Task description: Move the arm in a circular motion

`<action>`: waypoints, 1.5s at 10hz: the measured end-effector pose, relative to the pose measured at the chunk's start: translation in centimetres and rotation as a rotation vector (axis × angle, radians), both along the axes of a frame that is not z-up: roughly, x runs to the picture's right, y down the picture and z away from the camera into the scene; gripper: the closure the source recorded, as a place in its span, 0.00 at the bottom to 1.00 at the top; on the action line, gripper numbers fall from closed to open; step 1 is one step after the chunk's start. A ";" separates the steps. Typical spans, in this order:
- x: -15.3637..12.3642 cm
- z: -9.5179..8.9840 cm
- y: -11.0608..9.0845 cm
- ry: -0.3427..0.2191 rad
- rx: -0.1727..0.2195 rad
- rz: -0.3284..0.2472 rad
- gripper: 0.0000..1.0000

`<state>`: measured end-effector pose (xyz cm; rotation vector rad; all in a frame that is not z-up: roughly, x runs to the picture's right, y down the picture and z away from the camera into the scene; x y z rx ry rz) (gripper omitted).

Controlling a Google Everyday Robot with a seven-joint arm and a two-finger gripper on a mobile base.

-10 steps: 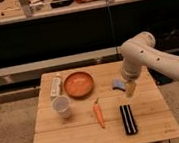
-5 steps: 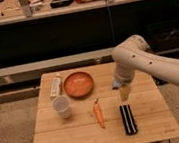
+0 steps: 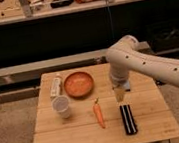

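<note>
1. Camera view: the arm (image 3: 147, 65) is a thick, smooth white tube of rounded segments, with small dark screw holes along its side.
2. It enters at the picture's right edge, well to the right of the plate (image 3: 78, 84). It climbs leftward to a rounded elbow that stands higher in the picture than the plate, then bends straight down.
3. The downward segment ends in a small tan tip, the gripper (image 3: 118, 94). It sits to the right of the plate and a little nearer the camera, near the plate but apart from it.
4. The gripper is wide open; I cannot tell whether it is holding anything.
5. The gripper is over the table (image 3: 53, 142); I cannot tell whether it touches the wood.
6. The plate is round and orange and lies on the far half of the pale wooden table.
7. A carrot (image 3: 99, 114) lies in front of the plate and slightly to its right, with its thin end toward the camera.
8. A black bar (image 3: 127, 119) lies in front of the plate and further right than the carrot, lengthwise toward the camera.
9. A white cup (image 3: 62, 106) stands upright in front of the plate and to its left, near it.
10. A pale packet (image 3: 55, 85) lies just left of the plate.
11. Behind the plate, past the table's far edge, runs a dark shelf (image 3: 52, 36).
</note>
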<state>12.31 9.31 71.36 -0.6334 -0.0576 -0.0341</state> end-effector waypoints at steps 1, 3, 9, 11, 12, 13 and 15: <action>-0.8 0.5 -0.5 -0.005 -0.004 -0.005 0.20; -1.4 1.1 -1.3 0.002 -0.018 -0.008 0.20; -1.0 1.4 -1.6 0.018 -0.045 -0.042 0.20; -1.1 1.3 -1.4 0.017 -0.056 -0.067 0.20; -1.6 1.4 -1.5 0.012 -0.056 -0.075 0.20; -2.0 1.4 -1.6 0.010 -0.058 -0.084 0.20; -1.5 1.6 -1.7 0.014 -0.059 -0.101 0.20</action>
